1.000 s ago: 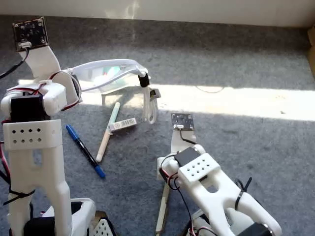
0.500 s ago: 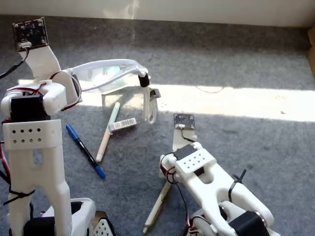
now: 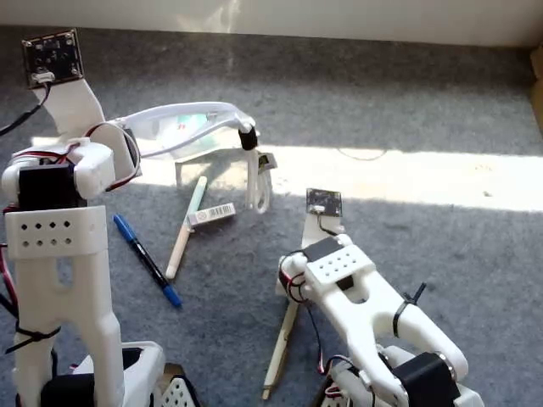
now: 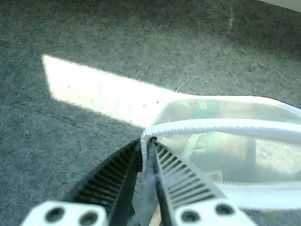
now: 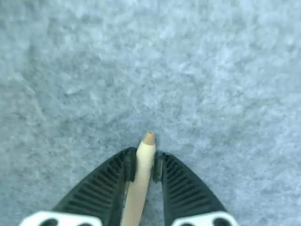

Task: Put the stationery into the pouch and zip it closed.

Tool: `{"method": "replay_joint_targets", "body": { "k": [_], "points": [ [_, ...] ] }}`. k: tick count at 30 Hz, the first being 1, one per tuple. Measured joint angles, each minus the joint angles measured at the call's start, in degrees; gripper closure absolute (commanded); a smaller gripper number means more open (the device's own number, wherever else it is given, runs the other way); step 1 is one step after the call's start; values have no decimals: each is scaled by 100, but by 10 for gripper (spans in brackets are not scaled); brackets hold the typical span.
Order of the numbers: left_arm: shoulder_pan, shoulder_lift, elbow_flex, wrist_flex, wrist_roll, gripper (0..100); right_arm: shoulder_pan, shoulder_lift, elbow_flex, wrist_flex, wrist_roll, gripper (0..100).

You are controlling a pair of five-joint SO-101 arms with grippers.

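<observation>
Pouch: one clear pouch [image 3: 191,123] with a white zip rim, held up off the grey worktop [image 3: 407,110]. Its mouth stands open, the two zip edges apart.
Zip pull: one black zip pull [image 3: 248,137] at the pouch's end away from the left arm.
Inside the pouch: green and white things show through the wall; how many I cannot tell.
Left gripper: the left gripper [image 4: 148,141] has its fingers pinched narrow on the pouch's zip rim at one end.
Right gripper: the right gripper [image 5: 146,154] has its fingers clamped on one beige pencil [image 3: 280,352], whose tip pokes just past the fingertips. It sits well apart from the pouch, on the side toward the arms' bases.
Pencil's lie: slanted, with the long body running away from the pouch; whether its free end touches the worktop I cannot tell.
Loose stationery: three pieces on the worktop, near the pouch on its arm-base side.
- one white marker [image 3: 187,222] with a pale green cap, cap end nearest the pouch
- one small white labelled piece [image 3: 212,214], touching the marker
- one blue pen [image 3: 146,259], farthest of the three from the pouch
Light: one band of sunlight [image 3: 407,178] crosses the worktop below the pouch.
</observation>
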Motion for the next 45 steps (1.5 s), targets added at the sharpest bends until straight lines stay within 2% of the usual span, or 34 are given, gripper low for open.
{"method": "replay_joint_targets", "body": {
  "k": [6, 16, 30, 35, 45],
  "points": [
    [0, 0, 0, 0, 0, 984, 132, 26, -835, 774, 360, 993],
    [0, 0, 0, 0, 0, 984, 132, -448, -1407, 1319, 466, 993],
    [0, 0, 0, 0, 0, 984, 167, -3033, -1415, 1363, 800, 993],
    [0, 0, 0, 0, 0, 984, 167, -3455, -1451, 1363, 818, 993],
    [0, 0, 0, 0, 0, 984, 167, -3622, -2532, 1363, 835, 993]
  ]
}}
